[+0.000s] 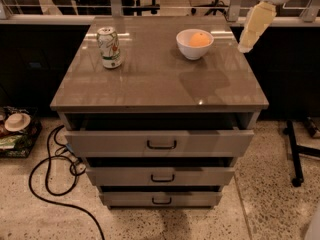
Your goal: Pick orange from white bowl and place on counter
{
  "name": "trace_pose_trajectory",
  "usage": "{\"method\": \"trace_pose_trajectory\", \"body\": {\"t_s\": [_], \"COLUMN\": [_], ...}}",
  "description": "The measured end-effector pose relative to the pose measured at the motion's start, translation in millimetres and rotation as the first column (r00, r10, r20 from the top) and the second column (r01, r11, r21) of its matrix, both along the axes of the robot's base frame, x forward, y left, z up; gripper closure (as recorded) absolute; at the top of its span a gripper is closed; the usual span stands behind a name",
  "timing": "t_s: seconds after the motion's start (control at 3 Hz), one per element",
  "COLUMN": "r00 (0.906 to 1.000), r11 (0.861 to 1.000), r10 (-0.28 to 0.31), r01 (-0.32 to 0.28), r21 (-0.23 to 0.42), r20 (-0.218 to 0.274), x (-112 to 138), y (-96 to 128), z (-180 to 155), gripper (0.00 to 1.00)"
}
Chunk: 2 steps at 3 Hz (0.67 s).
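My gripper (pixel 246 43) upper right, can't tell its state; I risk knocking bowl (pixel 189 52) off counter (pixel 150 84) reaching orange (pixel 200 39).

One camera looks down at the counter (pixel 150 84) from its front, the claw (pixel 251 34) upper right.

Gripper (pixel 247 43) over right edge of counter (pixel 160 86), free room between white bowl (pixel 192 52) and soda can (pixel 109 47)

counter (pixel 150 86): glossy grey-brown, frame centre
white bowl (pixel 193 52): upright, upper centre-right (on counter)
orange (pixel 200 39): round, inside bowl
gripper (pixel 247 43): upper right
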<state>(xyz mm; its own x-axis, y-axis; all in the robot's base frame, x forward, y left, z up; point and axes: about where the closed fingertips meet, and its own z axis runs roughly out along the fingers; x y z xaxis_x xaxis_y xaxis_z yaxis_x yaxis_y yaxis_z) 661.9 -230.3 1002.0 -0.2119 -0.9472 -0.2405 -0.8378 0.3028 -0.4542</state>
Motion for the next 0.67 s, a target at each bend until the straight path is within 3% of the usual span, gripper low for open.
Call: {"method": "trace_pose_trajectory", "body": {"t_s": [0.33, 0.67], "r00": [1.0000, 0.9990], "r11": [1.000, 1.000], "r10": [0.000, 0.012], "r01": [0.000, -0.013], "r21": [0.000, 0.017], "r20": [0.000, 0.044], "x": [0.0, 29.1], "y": [0.0, 11.9], "z": [-0.1, -4.6], "gripper": [0.00, 0.00]}}
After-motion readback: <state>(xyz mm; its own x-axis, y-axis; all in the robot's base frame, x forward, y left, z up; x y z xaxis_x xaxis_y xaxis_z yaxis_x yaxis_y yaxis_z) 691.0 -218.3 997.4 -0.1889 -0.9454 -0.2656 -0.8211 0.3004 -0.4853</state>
